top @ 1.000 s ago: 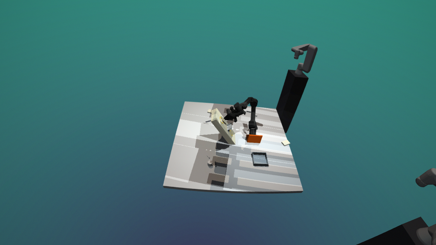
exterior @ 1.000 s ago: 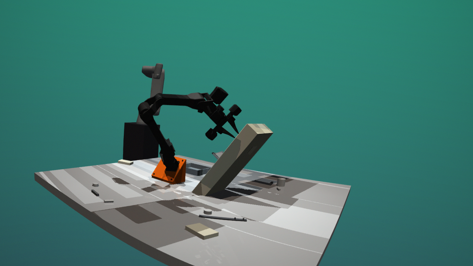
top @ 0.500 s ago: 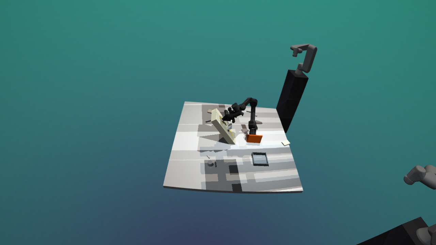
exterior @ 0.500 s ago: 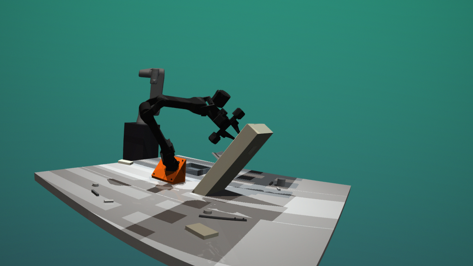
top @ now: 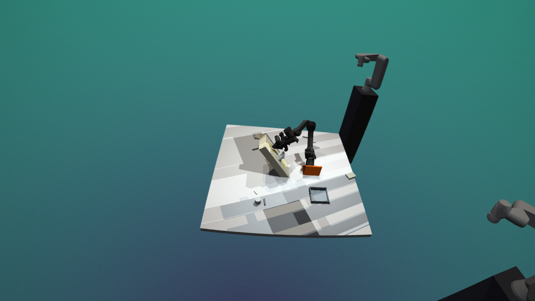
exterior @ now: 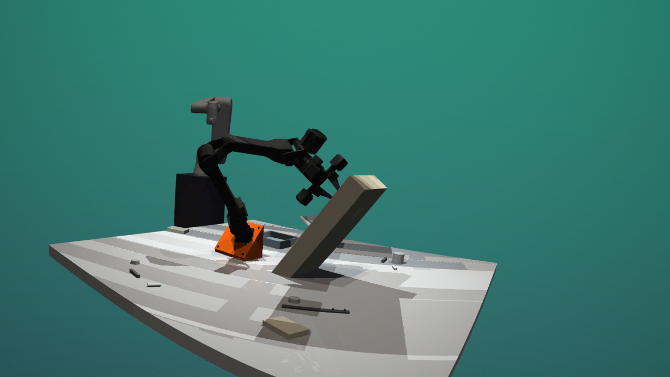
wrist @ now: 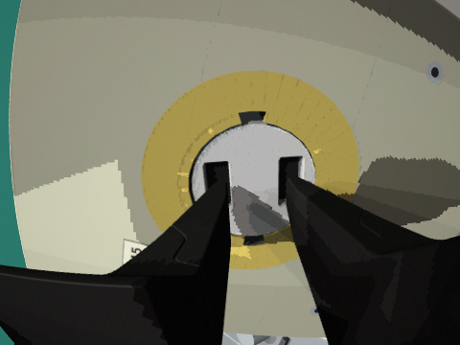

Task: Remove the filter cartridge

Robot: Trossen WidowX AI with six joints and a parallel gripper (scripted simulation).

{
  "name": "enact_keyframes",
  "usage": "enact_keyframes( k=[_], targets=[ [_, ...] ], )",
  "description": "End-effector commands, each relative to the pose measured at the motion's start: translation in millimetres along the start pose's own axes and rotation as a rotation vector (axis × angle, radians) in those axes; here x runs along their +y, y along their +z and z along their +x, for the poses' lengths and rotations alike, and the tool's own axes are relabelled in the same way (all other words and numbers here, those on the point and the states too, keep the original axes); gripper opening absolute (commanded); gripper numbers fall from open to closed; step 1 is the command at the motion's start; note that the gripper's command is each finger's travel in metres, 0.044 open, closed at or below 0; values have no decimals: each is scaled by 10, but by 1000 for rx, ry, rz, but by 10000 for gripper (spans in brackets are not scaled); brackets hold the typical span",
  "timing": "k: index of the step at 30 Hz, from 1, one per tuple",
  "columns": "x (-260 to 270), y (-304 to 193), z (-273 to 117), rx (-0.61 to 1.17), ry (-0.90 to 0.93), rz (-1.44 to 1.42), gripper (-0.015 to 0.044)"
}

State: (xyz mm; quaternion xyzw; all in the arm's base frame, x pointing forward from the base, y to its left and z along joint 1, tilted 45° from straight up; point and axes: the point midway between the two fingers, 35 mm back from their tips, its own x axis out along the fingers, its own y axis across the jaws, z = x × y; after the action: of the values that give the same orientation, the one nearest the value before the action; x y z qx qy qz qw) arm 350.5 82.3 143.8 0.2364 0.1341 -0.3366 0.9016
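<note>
- Cartridge (wrist: 256,156) sits flush in panel (wrist: 96,103), inside yellow ring (wrist: 167,153).
- Jaws partly open, narrow gap, holding nothing; tips at cartridge's 2 slots (wrist: 214,172).
- Tray (top: 310,194) on desk, well apart from panel.

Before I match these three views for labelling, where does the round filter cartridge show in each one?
Top: on the tilted service panel's face near its upper end, mostly hidden behind the gripper; too small to make out.
Exterior: not visible; only the back of the service panel shows.
Wrist: filter cartridge at centre, pale disc in a yellow ring, fingertips at its two slots.
Shared landmark: the service panel.
</note>
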Motion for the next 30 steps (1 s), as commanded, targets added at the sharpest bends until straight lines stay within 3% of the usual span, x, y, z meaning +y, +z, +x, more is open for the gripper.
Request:
enact_keyframes(
  k=[1, 30],
  targets=[
    [4, -7, 3, 3, 1, -3, 99],
    [6, -4, 66, 3, 1, -3, 99]
  ],
)
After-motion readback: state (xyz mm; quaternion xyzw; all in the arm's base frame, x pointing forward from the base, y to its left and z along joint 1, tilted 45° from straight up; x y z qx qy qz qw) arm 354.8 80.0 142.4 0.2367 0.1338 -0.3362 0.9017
